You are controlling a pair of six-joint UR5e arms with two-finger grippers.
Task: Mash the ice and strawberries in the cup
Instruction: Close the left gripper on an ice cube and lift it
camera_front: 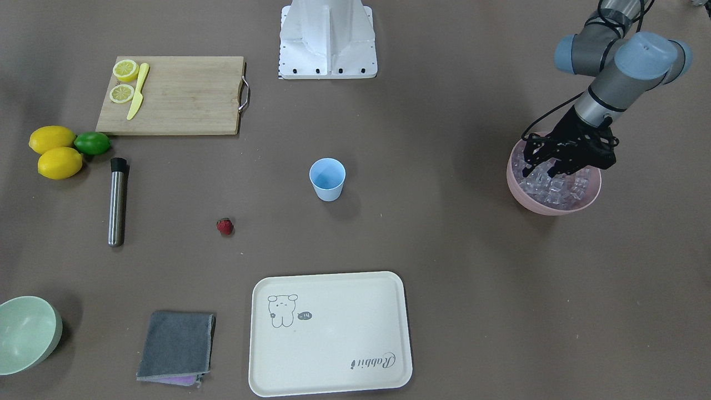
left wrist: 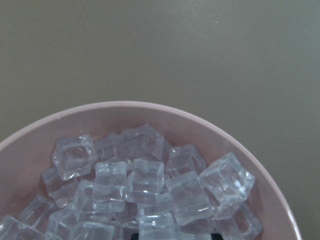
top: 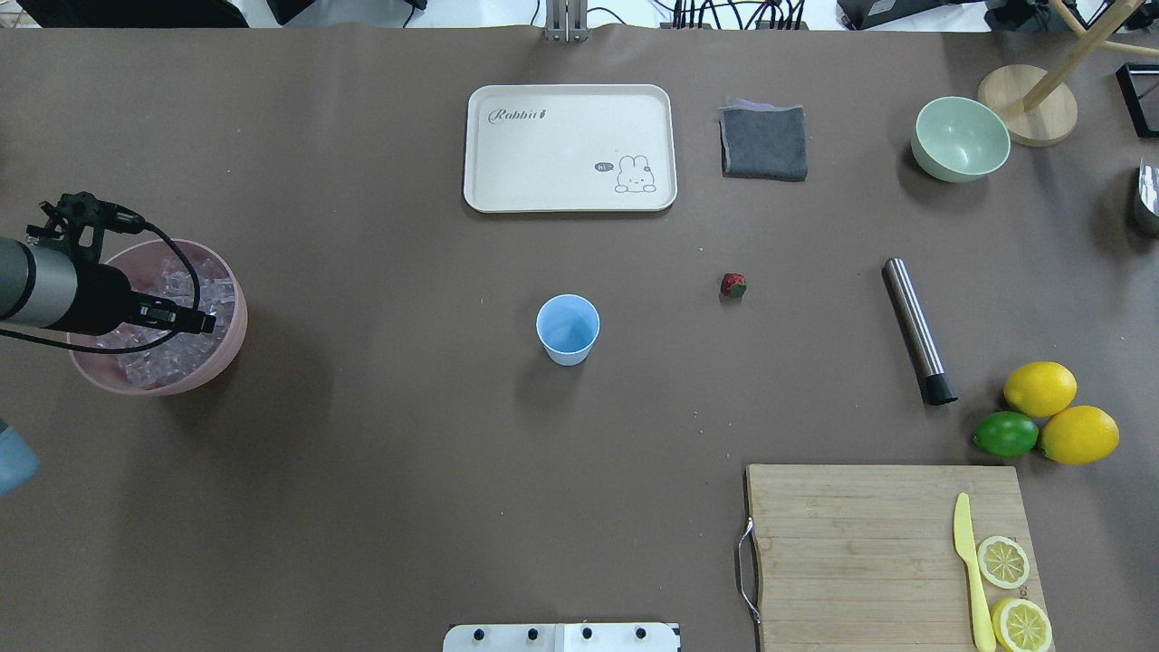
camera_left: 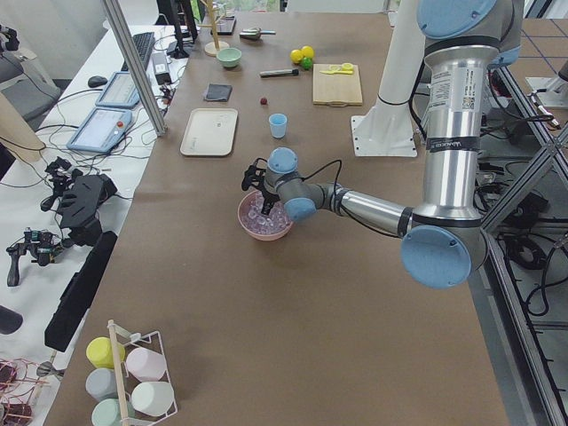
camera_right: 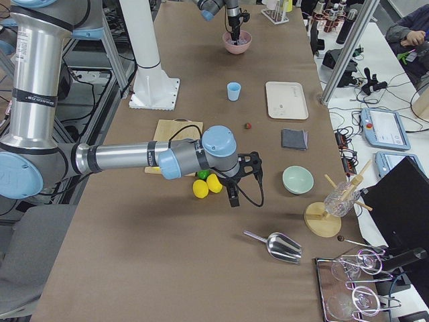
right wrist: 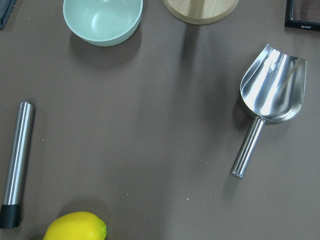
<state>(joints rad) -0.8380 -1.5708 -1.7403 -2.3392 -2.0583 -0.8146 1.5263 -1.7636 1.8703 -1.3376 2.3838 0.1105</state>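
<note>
Noted left gripper (camera_front: 547,166) parted, low over ice (camera_front: 558,188) in pink bowl (camera_front: 522,195), cup (camera_front: 327,178) empty mid-table, well apart; right gripper open; risk of slick cube squirting from pinch, dropping short of cup.

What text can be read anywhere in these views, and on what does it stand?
"Rabbit": cream tray, script in one corner.
Speech bubble beside the tray's bunny drawing: too small to read.
Printed band on the left arm: blurred, unreadable.
</note>
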